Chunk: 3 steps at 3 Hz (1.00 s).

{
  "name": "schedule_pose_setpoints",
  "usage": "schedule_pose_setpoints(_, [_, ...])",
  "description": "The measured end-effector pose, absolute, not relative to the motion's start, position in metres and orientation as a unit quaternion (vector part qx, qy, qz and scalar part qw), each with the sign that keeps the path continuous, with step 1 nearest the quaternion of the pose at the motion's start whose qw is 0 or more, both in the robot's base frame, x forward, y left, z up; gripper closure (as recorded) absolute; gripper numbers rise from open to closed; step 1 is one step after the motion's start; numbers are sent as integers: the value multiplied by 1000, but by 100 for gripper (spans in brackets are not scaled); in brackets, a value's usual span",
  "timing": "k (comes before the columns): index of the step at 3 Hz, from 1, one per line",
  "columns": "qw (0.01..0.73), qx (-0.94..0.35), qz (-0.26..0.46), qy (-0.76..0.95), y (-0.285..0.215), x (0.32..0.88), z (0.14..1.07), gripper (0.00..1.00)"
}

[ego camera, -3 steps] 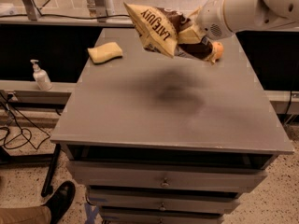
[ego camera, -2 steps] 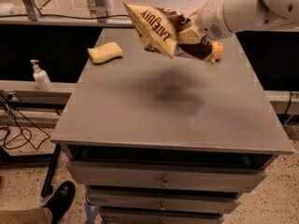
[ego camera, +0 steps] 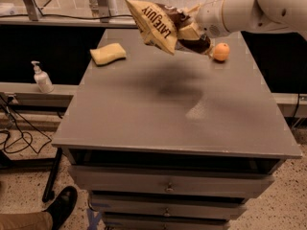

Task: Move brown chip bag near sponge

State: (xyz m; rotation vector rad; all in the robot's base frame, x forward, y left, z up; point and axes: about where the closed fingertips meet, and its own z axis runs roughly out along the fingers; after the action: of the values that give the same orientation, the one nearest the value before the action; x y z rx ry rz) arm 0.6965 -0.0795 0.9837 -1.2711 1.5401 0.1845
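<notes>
Grey table (ego camera: 144,114), matte top, with a stack of drawers (ego camera: 168,186) under its front edge.

Brown chip bag (ego camera: 154,24): off the surface, held in the air over the far middle of the top. Its dark shadow (ego camera: 172,78) lies on the grey below. The bag is tilted. The cream-yellow panel with "LATE JULY" lettering faces the camera, and the crinkled dark-brown part is toward the right.

Gripper (ego camera: 192,33): at the bag's right end, clamped on the crumpled brown part. One pale finger (ego camera: 188,31) lies across the foil. The white arm (ego camera: 249,8) comes in from the upper right corner.

Sponge (ego camera: 108,53): pale yellow, lying flat on the far left part of the top, near the left edge. The bag hangs up and to the right of it, apart, no contact.

Orange (ego camera: 221,51): round, on the far right part of the top, just right of the gripper and lower in view. It does not touch the bag.

Off the table: a white pump bottle (ego camera: 42,77) stands on a ledge (ego camera: 29,87) to the left. A black shoe (ego camera: 61,206) is on the speckled floor (ego camera: 29,186) at lower left.
</notes>
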Motion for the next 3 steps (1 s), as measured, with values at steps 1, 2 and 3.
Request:
schedule_pose_setpoints(1, [559, -564, 79, 603, -66, 735, 974, 100])
schedule_pose_setpoints(2, [568, -602, 80, 555, -45, 760, 966, 100])
schedule_pose_setpoints(3, [560, -643, 72, 517, -22, 772, 956, 100])
